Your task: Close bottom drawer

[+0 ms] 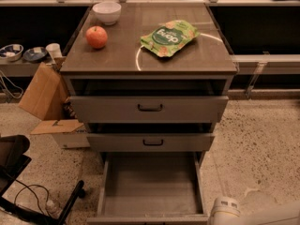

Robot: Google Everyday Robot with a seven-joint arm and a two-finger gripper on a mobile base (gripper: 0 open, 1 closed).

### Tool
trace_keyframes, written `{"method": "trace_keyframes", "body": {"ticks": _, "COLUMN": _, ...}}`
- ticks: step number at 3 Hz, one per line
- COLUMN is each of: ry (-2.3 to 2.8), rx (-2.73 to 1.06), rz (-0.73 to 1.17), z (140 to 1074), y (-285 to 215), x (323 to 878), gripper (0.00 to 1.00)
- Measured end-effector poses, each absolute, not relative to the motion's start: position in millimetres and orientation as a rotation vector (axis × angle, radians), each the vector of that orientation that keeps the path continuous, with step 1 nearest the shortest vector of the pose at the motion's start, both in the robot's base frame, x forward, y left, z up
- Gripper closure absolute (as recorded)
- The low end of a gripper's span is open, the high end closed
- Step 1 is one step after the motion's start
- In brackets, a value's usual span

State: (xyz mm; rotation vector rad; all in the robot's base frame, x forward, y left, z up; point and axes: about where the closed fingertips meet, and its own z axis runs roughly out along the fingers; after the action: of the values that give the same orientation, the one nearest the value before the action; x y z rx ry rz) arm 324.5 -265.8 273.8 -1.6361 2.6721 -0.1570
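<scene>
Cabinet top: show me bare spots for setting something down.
On the grey-brown cabinet top, free: the front strip, the gap between the red apple and the green snack bag, and right front corner. Crowded: back left, with the white bowl and apple. The open grey bottom drawer is bare. The gripper is out of view; a white arm segment shows bottom right.

Grey cabinet top (187, 64) with 1 white bowl (107, 12), 1 red apple (96, 36), 1 green, probably snack, bag (169, 37)

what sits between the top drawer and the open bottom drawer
The middle drawer, in the camera view. The gripper is out of frame; only the white arm shows lower right, beside the bottom drawer.
</scene>
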Motion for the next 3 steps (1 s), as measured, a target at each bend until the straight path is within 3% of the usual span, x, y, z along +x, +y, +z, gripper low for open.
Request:
{"method": "trace_keyframes", "body": {"ticks": 1, "ry": 2.669, "rx": -1.639, "rz": -0.160, "z": 274, "y": -266, "x": 325, "gripper": 1.00}}
{"method": "trace_keyframes", "body": {"ticks": 3, "ry": 2.665, "rx": -1.576, "rz": -0.022, "z": 185, "y": -245, "x": 302, "gripper": 1.00}}
